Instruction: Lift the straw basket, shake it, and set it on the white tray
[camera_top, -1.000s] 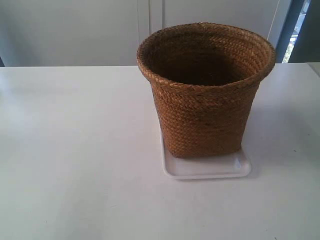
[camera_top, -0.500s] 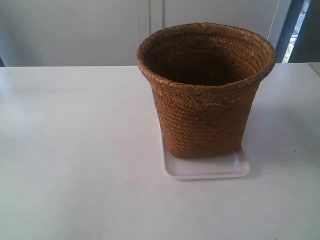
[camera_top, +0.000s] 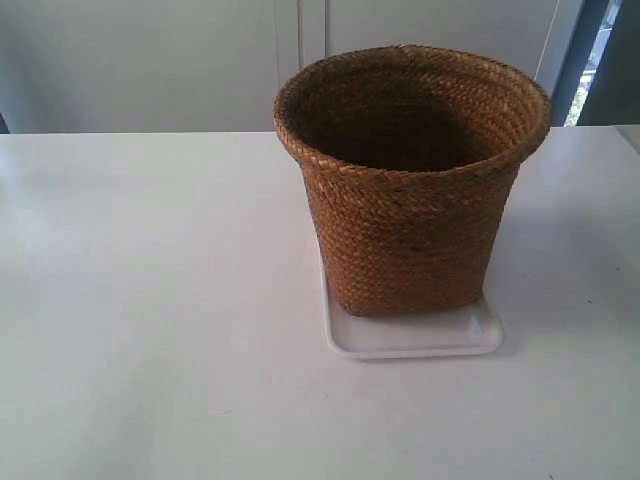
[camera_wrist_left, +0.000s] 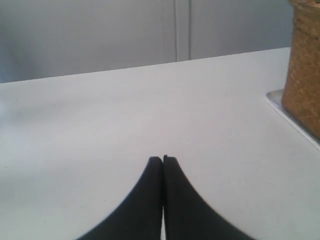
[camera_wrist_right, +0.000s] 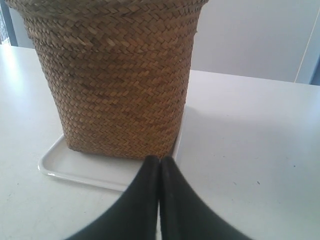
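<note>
The straw basket (camera_top: 410, 190) is standing upright in the right half of the exterior frame. Its squarish base is sitting inside the white tray (camera_top: 405, 338), which is lying flat on the white worktop (camera_top: 150, 300). The basket is covering most of the tray. Only a bare strip is showing along the lower edge and at the lower right corner, so the base is resting toward the far side of the tray and not in its middle. The mouth is facing up and nothing is showing inside it, though the bottom is lying in shadow. No arm is appearing in the exterior view. The left claw (camera_wrist_left: 163, 160) is pressing its two dark fingers together with no gap and is gripping nothing. It is hanging over bare worktop, well apart from the basket. The right claw (camera_wrist_right: 159, 159) is also fully closed and empty, pointing at the basket wall from near the tray rim; I cannot tell if it is touching that rim. Since the basket is already resting where the task is wanting it and both claws are apart from it, I am judging the placing as done, and the claws are closed simply because nothing is needing a grip.
</note>
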